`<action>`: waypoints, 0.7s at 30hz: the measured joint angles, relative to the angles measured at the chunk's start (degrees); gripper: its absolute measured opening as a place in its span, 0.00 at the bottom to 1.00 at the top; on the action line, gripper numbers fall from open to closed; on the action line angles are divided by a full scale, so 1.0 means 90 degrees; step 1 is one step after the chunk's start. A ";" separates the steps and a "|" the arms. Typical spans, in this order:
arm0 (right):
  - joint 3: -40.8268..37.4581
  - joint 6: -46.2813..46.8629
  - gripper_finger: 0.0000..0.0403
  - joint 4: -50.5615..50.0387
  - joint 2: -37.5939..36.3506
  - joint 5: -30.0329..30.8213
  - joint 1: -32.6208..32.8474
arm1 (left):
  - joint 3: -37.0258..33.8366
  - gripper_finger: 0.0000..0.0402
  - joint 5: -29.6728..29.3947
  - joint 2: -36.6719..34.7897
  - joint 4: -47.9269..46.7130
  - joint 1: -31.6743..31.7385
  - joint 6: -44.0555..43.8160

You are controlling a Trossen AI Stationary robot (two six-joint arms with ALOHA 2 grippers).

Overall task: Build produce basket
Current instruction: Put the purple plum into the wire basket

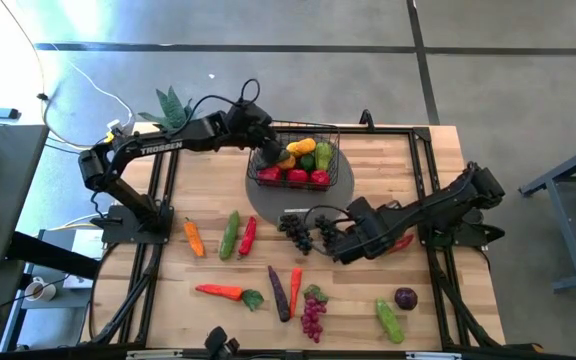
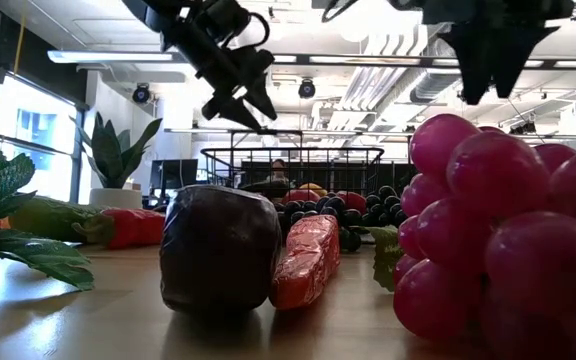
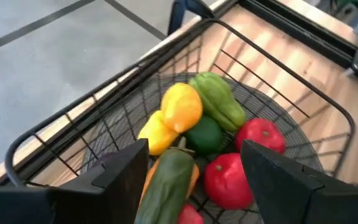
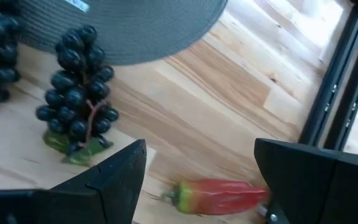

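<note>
The left gripper (image 1: 271,152) hangs with wide jaws over the basket (image 1: 333,140), which stands on the grey disc (image 1: 268,200) holding produce (image 3: 229,177). The right gripper (image 1: 330,238) moves with wide jaws near dark grapes (image 4: 76,93) and a red pepper (image 4: 219,195).

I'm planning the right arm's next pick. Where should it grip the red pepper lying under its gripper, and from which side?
Grip the red pepper across its thicker red body, not the green stem end. It lies flat on bare table, clear of the dark grapes, so come straight down from above with the open right gripper, fingers either side of its long axis.
</note>
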 joint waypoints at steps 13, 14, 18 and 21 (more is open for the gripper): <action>-0.1527 0.0932 0.70 0.0194 -0.1713 -0.0773 0.0553 | 0.0104 0.61 -0.0024 -0.0089 -0.0223 -0.0681 0.0107; -0.1630 0.1030 0.70 0.0299 -0.1864 -0.0879 0.0623 | 0.0104 0.61 -0.0024 -0.0096 -0.0221 -0.0729 0.0104; -0.1974 0.1414 0.70 0.0694 -0.2339 -0.1286 0.0926 | 0.0104 0.61 -0.0027 -0.0098 -0.0220 -0.0934 0.0004; -0.2159 0.1729 0.70 0.0881 -0.2543 -0.1668 0.1157 | 0.0104 0.61 -0.0027 -0.0098 -0.0222 -0.1055 0.0001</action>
